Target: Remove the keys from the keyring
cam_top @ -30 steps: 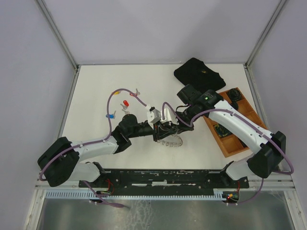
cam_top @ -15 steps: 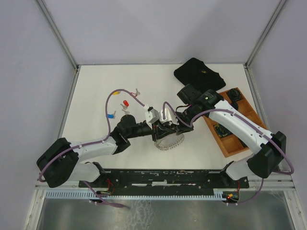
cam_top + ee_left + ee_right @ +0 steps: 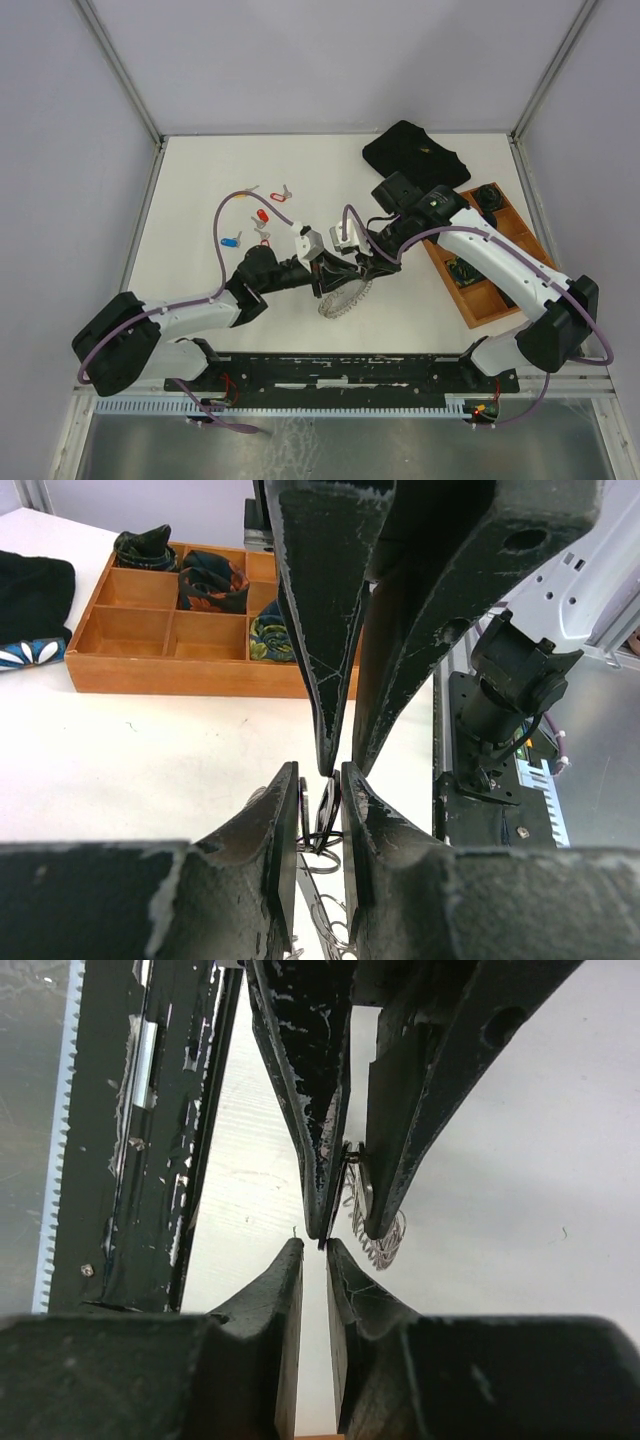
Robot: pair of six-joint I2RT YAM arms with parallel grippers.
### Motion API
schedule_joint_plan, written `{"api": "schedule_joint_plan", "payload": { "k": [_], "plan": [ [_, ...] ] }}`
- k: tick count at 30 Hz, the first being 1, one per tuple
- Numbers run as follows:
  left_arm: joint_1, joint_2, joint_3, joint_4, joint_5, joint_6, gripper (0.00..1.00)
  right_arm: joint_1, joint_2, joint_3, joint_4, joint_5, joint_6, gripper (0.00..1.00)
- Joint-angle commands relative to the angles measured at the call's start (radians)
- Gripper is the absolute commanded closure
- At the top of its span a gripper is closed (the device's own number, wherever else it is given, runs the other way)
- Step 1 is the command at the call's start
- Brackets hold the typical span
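Observation:
The keyring (image 3: 345, 298), a silvery ring fringed with small metal loops, hangs well above the table at its middle. My left gripper (image 3: 333, 270) is shut on its upper part. In the left wrist view a dark flat piece on the keyring (image 3: 326, 815) sits pinched between the left gripper (image 3: 320, 780) jaws, with loose loops below. My right gripper (image 3: 358, 262) faces it tip to tip. Its jaws stand a little apart in the right wrist view, the right gripper (image 3: 315, 1247) holding nothing, with the keyring (image 3: 378, 1232) beyond. A red key (image 3: 262, 216) and a blue key (image 3: 231, 241) lie loose at the left.
A wooden tray (image 3: 480, 290) with compartments stands at the right, also seen in the left wrist view as the wooden tray (image 3: 170, 630). A black cloth (image 3: 415, 155) lies at the back right. The left arm's purple cable (image 3: 225, 215) loops over the loose keys.
My right gripper has parted its jaws and let go. The left gripper has barely moved, and the keyring hangs about where it was.

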Motion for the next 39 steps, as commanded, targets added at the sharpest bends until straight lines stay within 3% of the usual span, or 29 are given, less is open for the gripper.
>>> {"api": "schedule_joint_plan", "payload": {
  "k": [1,6,16,22,31,39],
  "plan": [
    [0.004,-0.042,0.002,0.108,-0.021,-0.055,0.97,-0.005,-0.008,0.035,0.029,-0.058,0.029,0.78],
    [0.004,-0.048,-0.003,0.118,-0.021,-0.060,0.97,-0.006,0.003,0.031,0.041,-0.064,0.047,0.77],
    [0.005,-0.086,-0.025,0.155,-0.041,-0.088,0.97,-0.043,-0.045,-0.051,0.169,-0.142,0.117,0.52],
    [0.004,-0.108,-0.034,0.179,-0.052,-0.109,0.97,-0.048,-0.057,-0.117,0.282,-0.205,0.191,0.52],
    [0.004,-0.130,-0.041,0.184,-0.073,-0.114,0.97,-0.063,-0.072,-0.134,0.324,-0.269,0.218,0.66],
    [0.004,-0.146,-0.054,0.203,-0.106,-0.131,0.97,-0.108,-0.110,-0.177,0.400,-0.348,0.296,0.47]
  ]
}}
